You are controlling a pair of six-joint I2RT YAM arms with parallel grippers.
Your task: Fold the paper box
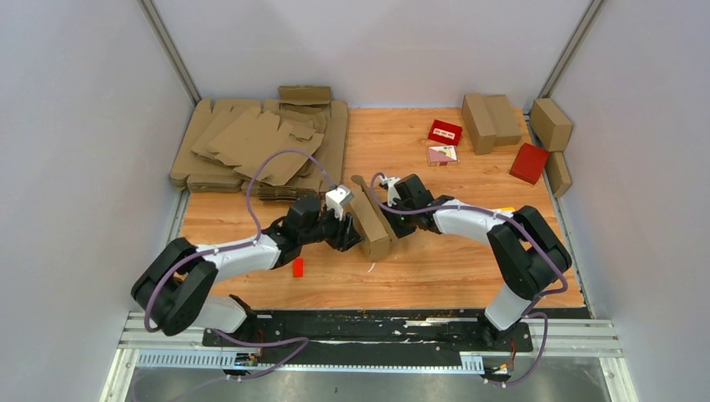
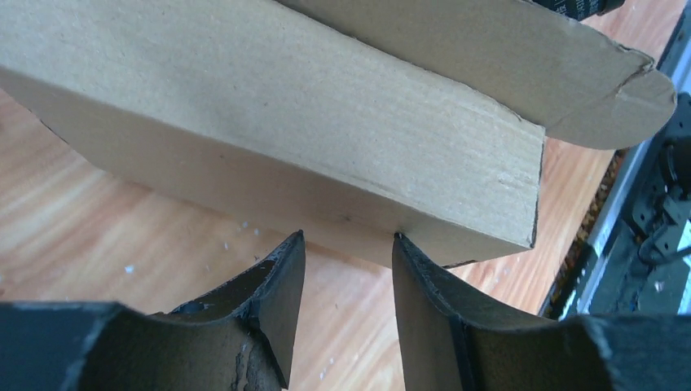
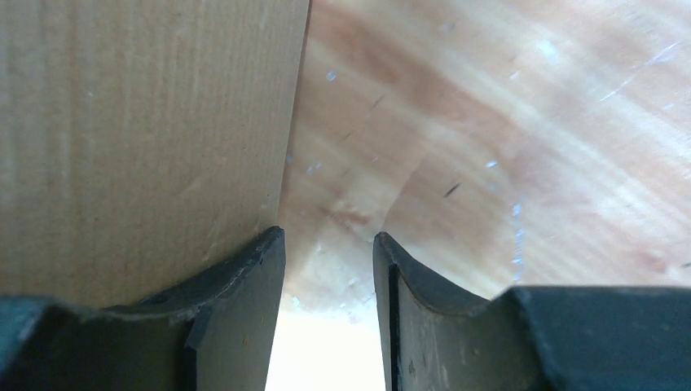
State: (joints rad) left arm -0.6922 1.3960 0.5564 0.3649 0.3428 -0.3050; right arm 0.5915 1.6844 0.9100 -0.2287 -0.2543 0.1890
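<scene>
— Two arms, one counter (image 1: pixel 469 260). What's the biggest thing on it?
— A heap of flat cardboard sheets (image 1: pixel 251 146) in the far-left corner. Far right there are some folded cartons (image 1: pixel 490 117) and red boxes (image 1: pixel 529 162).
— And the paper box (image 1: pixel 374 219)?
— Mid-counter, an oblong brown shape lying on the wood. A rounded flap (image 2: pixel 607 98) shows past one end. The left arm (image 1: pixel 234 255) and right arm (image 1: pixel 469 219) meet on either side of it.
— Left jaws?
— Parted a little, with nothing between them. Both fingertips (image 2: pixel 285 261) point at the paper box's side.
— Right jaws?
— Also slightly parted and empty. One fingertip (image 3: pixel 261 261) rests against the paper box's side, and the other is over bare wood.
— Anything smaller?
— A little red piece (image 1: pixel 297 267) on the counter, just beside the left arm.
</scene>
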